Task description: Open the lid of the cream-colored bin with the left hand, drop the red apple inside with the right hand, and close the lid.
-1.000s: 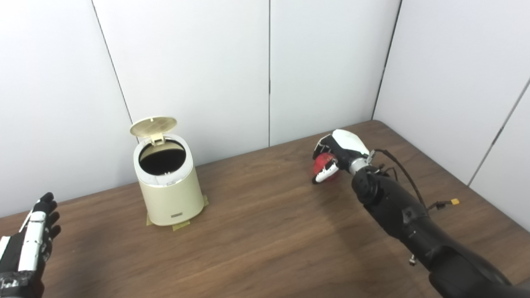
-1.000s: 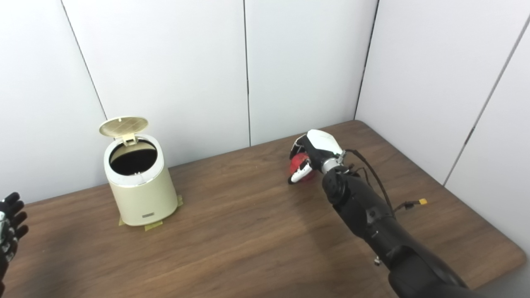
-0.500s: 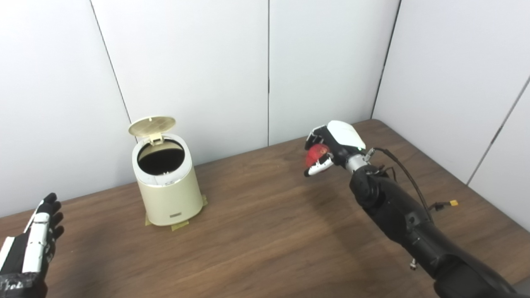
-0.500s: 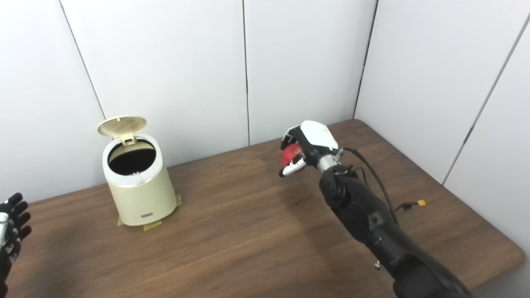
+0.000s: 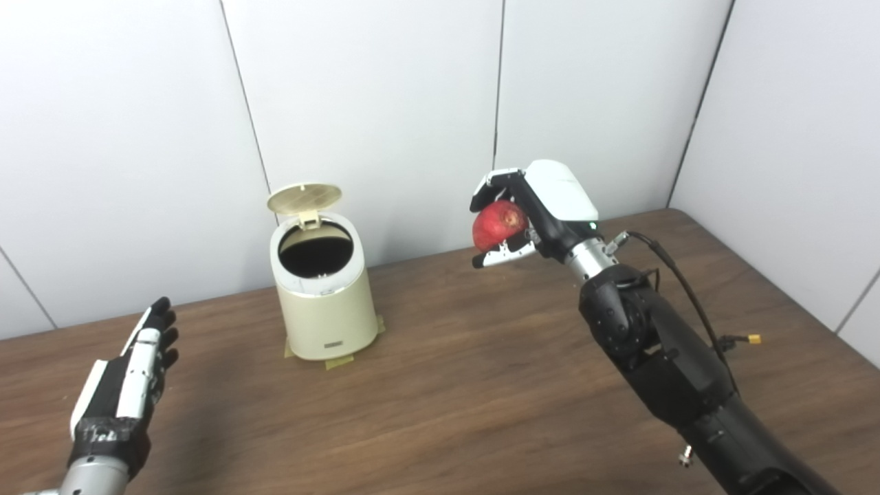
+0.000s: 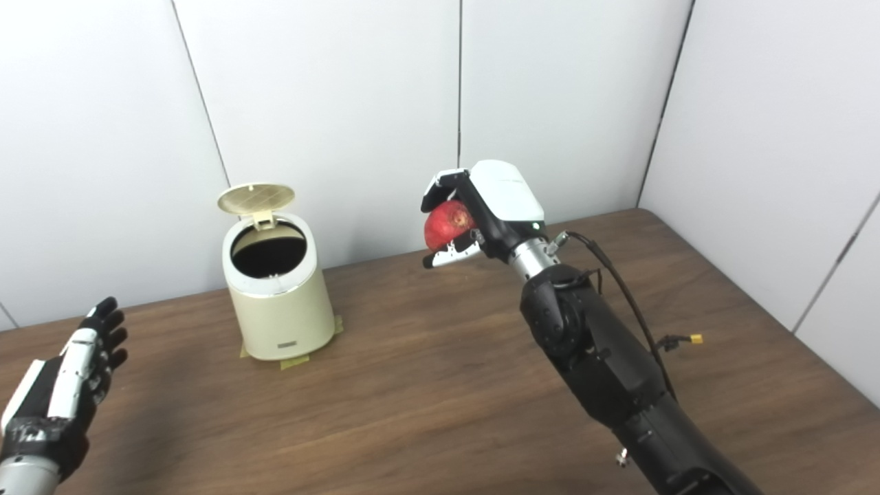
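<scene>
Currently, the left hand [image 5: 120, 399] is hovering low over the table [image 5: 440, 405] with fingers extended and apart, grasping nothing. Ahead of it and to its right, the bin [image 5: 321, 295] is standing upright on tape patches, its lid [image 5: 304, 198] raised at the rear and the dark interior exposed. Well apart from the bin, further right, the right hand [image 5: 543, 206] is holding the apple [image 5: 498, 223] above the table, fingers curling over the top, thumb below.
</scene>
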`<state>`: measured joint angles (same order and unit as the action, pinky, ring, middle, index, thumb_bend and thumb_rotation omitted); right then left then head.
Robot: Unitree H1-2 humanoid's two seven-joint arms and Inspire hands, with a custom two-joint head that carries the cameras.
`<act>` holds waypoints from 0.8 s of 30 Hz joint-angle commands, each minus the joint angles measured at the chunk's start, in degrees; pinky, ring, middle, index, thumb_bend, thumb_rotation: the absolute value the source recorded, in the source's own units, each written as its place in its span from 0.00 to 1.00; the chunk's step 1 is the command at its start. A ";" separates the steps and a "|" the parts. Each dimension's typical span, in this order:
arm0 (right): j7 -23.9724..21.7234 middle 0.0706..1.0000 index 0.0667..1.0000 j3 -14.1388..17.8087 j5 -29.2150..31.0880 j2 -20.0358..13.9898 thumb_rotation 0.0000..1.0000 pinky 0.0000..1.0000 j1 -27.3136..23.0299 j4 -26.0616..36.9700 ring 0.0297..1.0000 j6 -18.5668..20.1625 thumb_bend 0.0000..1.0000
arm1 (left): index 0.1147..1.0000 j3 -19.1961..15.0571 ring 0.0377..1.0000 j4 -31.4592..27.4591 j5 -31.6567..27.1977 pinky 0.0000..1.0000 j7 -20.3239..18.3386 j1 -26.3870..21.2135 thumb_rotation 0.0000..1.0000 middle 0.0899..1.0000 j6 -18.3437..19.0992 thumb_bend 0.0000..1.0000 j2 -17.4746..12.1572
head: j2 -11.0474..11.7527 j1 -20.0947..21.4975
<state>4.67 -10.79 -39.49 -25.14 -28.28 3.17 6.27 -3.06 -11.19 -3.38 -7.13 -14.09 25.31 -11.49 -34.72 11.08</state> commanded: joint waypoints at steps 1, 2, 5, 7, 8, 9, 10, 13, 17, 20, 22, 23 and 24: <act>0.12 0.47 0.48 0.18 -1.33 0.52 0.00 0.37 -3.83 3.21 0.37 -1.40 0.50 | 1.00 0.20 1.00 -0.08 0.58 1.00 0.43 -1.43 1.00 1.00 -3.27 0.32 -0.08 | 0.01 -0.32; -0.37 0.47 0.48 -0.09 -1.54 1.26 0.00 0.35 -4.25 3.97 0.36 -1.52 0.50 | 1.00 0.34 1.00 0.28 0.77 1.00 0.52 -1.45 1.00 1.00 -3.57 0.34 0.15 | 0.11 -1.42; -2.21 0.47 0.48 -0.94 -1.23 3.34 0.00 0.34 -5.65 4.98 0.36 -2.11 0.50 | 1.00 0.97 1.00 1.27 1.28 1.00 0.41 -1.52 1.00 1.00 -4.52 0.35 0.67 | 0.35 -3.82; -4.14 0.48 0.48 -2.20 -1.36 4.95 0.00 0.34 -7.17 4.71 0.37 -2.18 0.50 | 1.00 1.22 1.00 1.68 1.21 1.00 0.29 -1.34 1.00 1.00 -5.06 0.40 1.17 | 0.50 -5.02; -4.66 0.48 0.47 -2.64 -1.13 5.55 0.00 0.34 -7.78 4.20 0.38 -2.67 0.50 | 1.00 1.43 1.00 1.77 1.44 1.00 0.33 -1.27 1.00 1.00 -5.26 0.42 1.31 | 0.62 -5.95; -4.85 0.48 0.47 -2.98 -0.72 6.17 0.00 0.33 -8.36 3.49 0.38 -3.48 0.50 | 1.00 1.59 1.00 1.81 1.77 1.00 0.57 -1.20 1.00 1.00 -5.34 0.43 1.59 | 0.76 -6.99; -4.95 0.48 0.47 -3.17 -0.28 6.79 0.00 0.33 -8.81 2.86 0.38 -4.19 0.50 | 1.00 1.69 1.00 1.84 2.07 1.00 0.78 -1.15 1.00 1.00 -5.33 0.44 1.77 | 0.76 -6.99; -4.78 0.48 0.47 -3.85 -0.16 8.64 0.00 0.32 -10.15 0.74 0.38 -5.80 0.50 | 1.00 1.92 1.00 1.64 2.80 1.00 1.43 -0.92 1.00 1.00 -5.17 0.44 2.51 | 0.97 -8.69; -4.96 0.48 0.48 -4.79 -0.69 10.80 0.00 0.32 -11.85 -2.16 0.38 -6.49 0.50 | 1.00 2.28 1.00 0.93 3.86 1.00 1.63 -0.62 1.00 1.00 -4.36 0.44 2.92 | 1.22 -11.06; -4.02 0.48 0.48 -5.12 -0.28 11.81 0.00 0.32 -13.14 -5.73 0.38 -8.75 0.50 | 1.00 2.24 1.00 0.77 3.84 1.00 1.48 -0.49 1.00 1.00 -4.60 0.43 3.18 | 1.40 -12.19; -3.51 0.48 0.48 -5.10 -0.04 12.67 0.00 0.32 -13.91 -7.69 0.38 -9.56 0.50 | 1.00 2.20 1.00 0.85 3.88 1.00 1.46 -0.50 1.00 1.00 -4.33 0.44 3.29 | 1.51 -12.49; -3.31 0.48 0.48 -5.14 -0.01 13.06 0.00 0.32 -14.30 -8.53 0.38 -9.87 0.50 | 1.00 2.20 1.00 0.95 3.92 1.00 1.48 -0.54 1.00 1.00 -4.26 0.44 3.37 | 1.56 -12.67; -3.07 0.48 0.48 -5.19 -0.03 13.40 0.00 0.33 -14.70 -9.36 0.38 -10.21 0.50 | 1.00 2.23 1.00 1.01 3.97 1.00 1.49 -0.56 1.00 1.00 -4.21 0.44 3.45 | 1.64 -12.85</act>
<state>-0.17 -16.52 -39.76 -12.01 -38.87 -6.85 -1.85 -0.83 -8.61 0.17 -6.40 -12.67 22.00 -8.03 -33.05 -1.76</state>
